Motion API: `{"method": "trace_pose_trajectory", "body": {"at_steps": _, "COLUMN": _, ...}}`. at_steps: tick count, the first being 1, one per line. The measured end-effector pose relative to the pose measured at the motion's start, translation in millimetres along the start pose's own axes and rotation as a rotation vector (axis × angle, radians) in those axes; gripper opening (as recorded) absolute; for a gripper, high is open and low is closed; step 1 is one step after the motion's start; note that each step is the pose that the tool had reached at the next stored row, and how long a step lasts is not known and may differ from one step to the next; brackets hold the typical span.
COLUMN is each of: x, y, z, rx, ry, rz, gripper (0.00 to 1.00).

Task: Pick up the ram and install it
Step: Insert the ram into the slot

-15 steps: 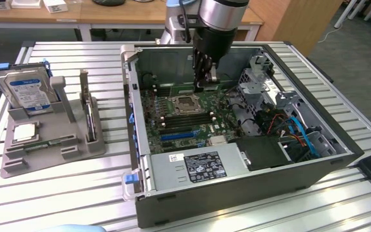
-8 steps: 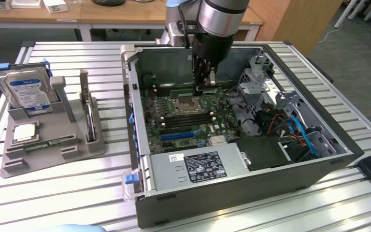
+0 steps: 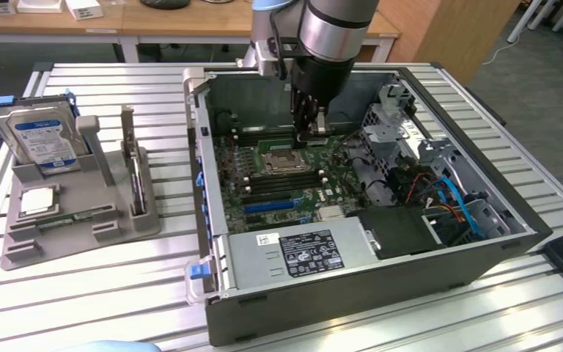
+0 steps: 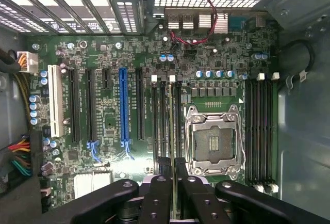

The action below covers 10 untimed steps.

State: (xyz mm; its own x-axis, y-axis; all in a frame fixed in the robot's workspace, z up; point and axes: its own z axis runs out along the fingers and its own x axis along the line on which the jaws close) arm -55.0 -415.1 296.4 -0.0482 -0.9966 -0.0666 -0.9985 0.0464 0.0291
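Note:
My gripper (image 3: 309,133) reaches down into the open computer case (image 3: 360,290), over the motherboard (image 3: 262,183). It is shut on the ram (image 4: 171,126), a thin green stick seen edge-on between the black fingers (image 4: 164,175). The ram runs along the memory slots (image 4: 161,115) right beside the empty CPU socket (image 4: 214,141). A white slot clip (image 4: 171,78) sits at its far end. Whether the stick is seated in a slot I cannot tell. In the exterior view the ram (image 3: 308,117) shows as a green strip sticking out on both sides of the fingers.
A second bank of memory slots (image 4: 260,131) lies on the socket's other side. Drive cages and cables (image 3: 409,161) crowd the case at the exterior view's right. At its left, a grey holder (image 3: 67,242) carries a hard drive (image 3: 42,139) and a CPU chip (image 3: 37,202).

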Motion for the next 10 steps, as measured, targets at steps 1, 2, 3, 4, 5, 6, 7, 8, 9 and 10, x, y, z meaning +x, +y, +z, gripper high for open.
{"method": "trace_pose_trajectory", "body": {"at_steps": 1, "x": 0.0, "y": 0.0, "z": 0.3, "rx": 0.0002, "ry": 0.0000, "rz": 0.004, "gripper": 0.14}}
{"method": "trace_pose_trajectory", "body": {"at_steps": 2, "x": 0.1, "y": 0.0, "z": 0.5, "rx": 0.0004, "ry": 0.0000, "rz": 0.007, "gripper": 0.14}}
{"method": "trace_pose_trajectory", "body": {"at_steps": 3, "x": 0.1, "y": 0.0, "z": 0.8, "rx": 0.0006, "ry": -0.0001, "rz": 0.010, "gripper": 0.14}}
{"method": "trace_pose_trajectory", "body": {"at_steps": 4, "x": 0.1, "y": 0.0, "z": 0.8, "rx": 0.0006, "ry": -0.0001, "rz": 0.011, "gripper": 0.14}}
{"method": "trace_pose_trajectory", "body": {"at_steps": 5, "x": 0.1, "y": 0.0, "z": 0.9, "rx": 0.0006, "ry": -0.0001, "rz": 0.011, "gripper": 0.14}}
{"method": "trace_pose_trajectory", "body": {"at_steps": 6, "x": 0.1, "y": 0.0, "z": 0.9, "rx": 0.0007, "ry": -0.0002, "rz": 0.011, "gripper": 0.14}}
{"method": "trace_pose_trajectory", "body": {"at_steps": 7, "x": 0.1, "y": 0.0, "z": 0.9, "rx": 0.0007, "ry": -0.0002, "rz": 0.011, "gripper": 0.14}}
{"method": "trace_pose_trajectory", "body": {"at_steps": 8, "x": 0.1, "y": 0.0, "z": 0.9, "rx": 0.0007, "ry": -0.0002, "rz": 0.011, "gripper": 0.14}}
{"method": "trace_pose_trajectory", "body": {"at_steps": 9, "x": 0.1, "y": 0.0, "z": 0.9, "rx": 0.0007, "ry": -0.0002, "rz": 0.011, "gripper": 0.14}}
{"method": "trace_pose_trajectory", "body": {"at_steps": 10, "x": 0.1, "y": 0.0, "z": 1.0, "rx": 0.0007, "ry": -0.0002, "rz": 0.011, "gripper": 0.14}}
